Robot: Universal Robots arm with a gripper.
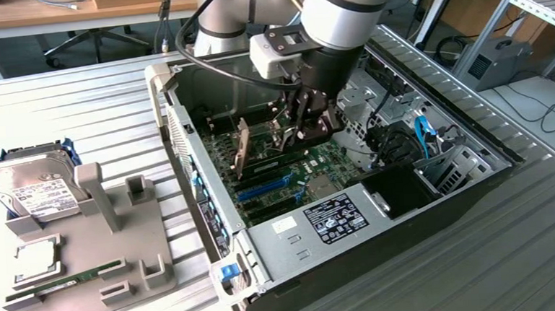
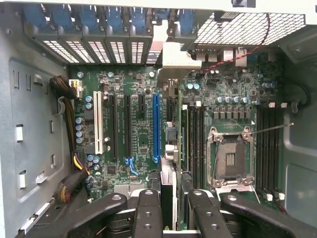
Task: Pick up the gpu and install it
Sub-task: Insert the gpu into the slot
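On the table (image 1: 81,102), toward the exterior view's left, a grey fixture tray (image 1: 91,261) holds a silver hard drive (image 1: 34,188) with a white label at its far end, a square processor chip (image 1: 35,258) nearer the camera, and a narrow green RAM stick (image 1: 68,278) lying in a slot along its near edge; beside it, at the middle of the table, an open computer case (image 1: 358,215) lies on its side with its motherboard (image 2: 143,129) exposed; inside are a blue expansion slot (image 2: 156,126), black slots and one white slot next to it, an empty processor socket (image 2: 232,156), bundled cables at one wall, and a silver box with a label near the case's front edge.

The gpu (image 1: 242,149) stands on edge inside the case, upright over the slot rows, its silver bracket (image 2: 174,57) facing the vented rear wall; in the wrist view it runs edge-on between the fingers (image 2: 147,213).

The arm (image 1: 341,10) reaches down from the far side into the case; the end effector (image 1: 300,129) is partly closed, its fingers clamped on the card's upper edge.
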